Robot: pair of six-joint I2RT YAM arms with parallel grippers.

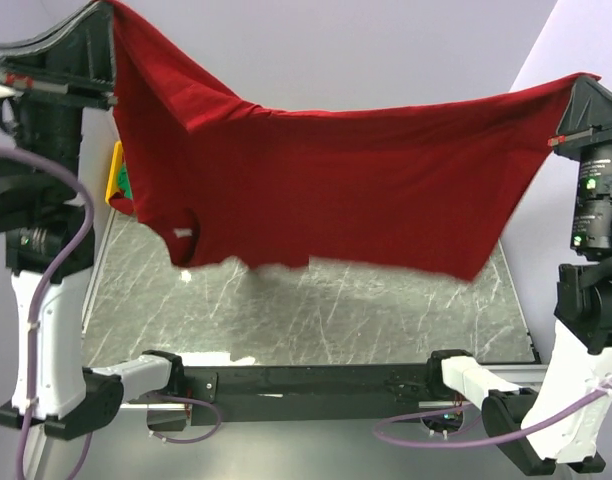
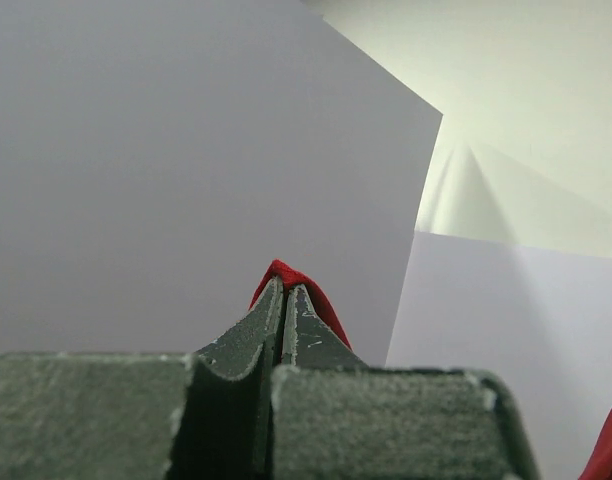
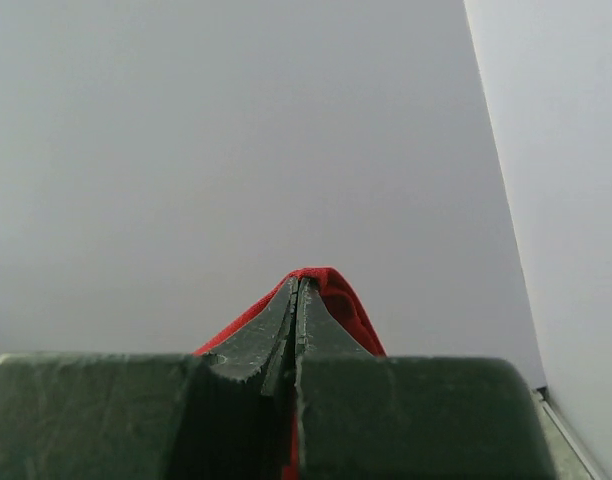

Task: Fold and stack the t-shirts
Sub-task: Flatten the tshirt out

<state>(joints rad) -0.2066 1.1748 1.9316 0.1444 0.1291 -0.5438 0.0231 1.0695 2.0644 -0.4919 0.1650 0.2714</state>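
Red t-shirt (image 1: 326, 190) hangs stretched in the air above the marble counter (image 1: 316, 320). Left claw (image 2: 284, 292), raised high, is clamped on one corner. Yellow tray (image 1: 114, 172) peeks out behind the cloth's left edge, white neck label (image 1: 183, 234) low left. Right claw (image 3: 298, 282) is clamped on the opposite corner.

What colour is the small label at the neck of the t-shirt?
White. The label on the red t-shirt shows best in the top external view.

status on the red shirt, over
Left gripper shut on red t-shirt, right gripper likewise. Shirt hangs spread between them, above table. Yellow tray partly hidden behind it.
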